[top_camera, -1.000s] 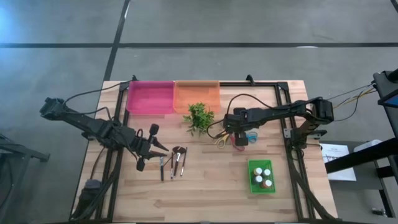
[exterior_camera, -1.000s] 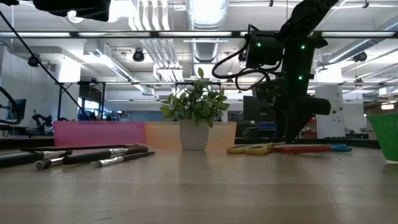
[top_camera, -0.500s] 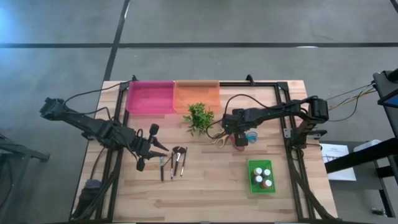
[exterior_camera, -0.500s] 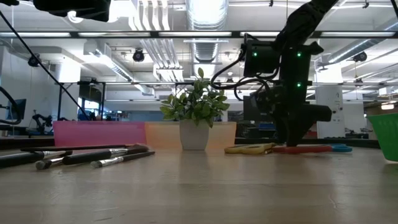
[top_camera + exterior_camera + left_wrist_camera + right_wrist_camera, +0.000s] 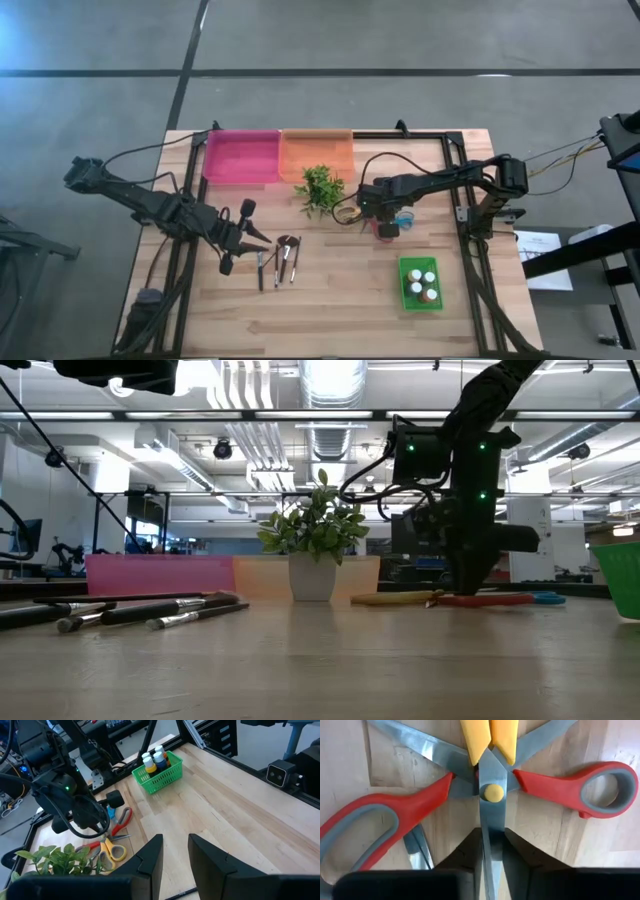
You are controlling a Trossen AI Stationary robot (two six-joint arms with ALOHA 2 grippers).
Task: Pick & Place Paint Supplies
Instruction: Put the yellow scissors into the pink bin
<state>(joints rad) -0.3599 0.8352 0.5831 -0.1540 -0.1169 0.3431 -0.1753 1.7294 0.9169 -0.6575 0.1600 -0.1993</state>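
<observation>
A pale plank worktop (image 5: 330, 300) fills the overhead view, with a pink tray (image 5: 242, 157) and an orange tray (image 5: 317, 155) side by side along its far edge and a leafy potted plant (image 5: 320, 187) just in front of them. The green mesh basket (image 5: 421, 284), near the right front corner, holds the small paint bottles (image 5: 422, 284); the left wrist view shows its open plastic lattice and the white caps more clearly. The dark-handled brushes (image 5: 277, 262) lie loose at left centre, and the table-level view shows them as long thin rods with metal ferrules resting flat on the wood. The right pincer (image 5: 387, 219) is down beside the plant over a cluster of scissors. Its own wrist camera alone reveals the detail: yellow-handled scissors (image 5: 489, 735) lie crossed over red-handled scissors (image 5: 555, 785) with grey-lined finger loops, and the two dark fingers are closed on a bright steel blade of the yellow-pivoted pair. The left pincer (image 5: 243, 238) sits just beside the brush handles, its fingers (image 5: 151, 860) slightly apart with nothing between them, above bare wood. From overhead the scissors are largely hidden under the right arm.
</observation>
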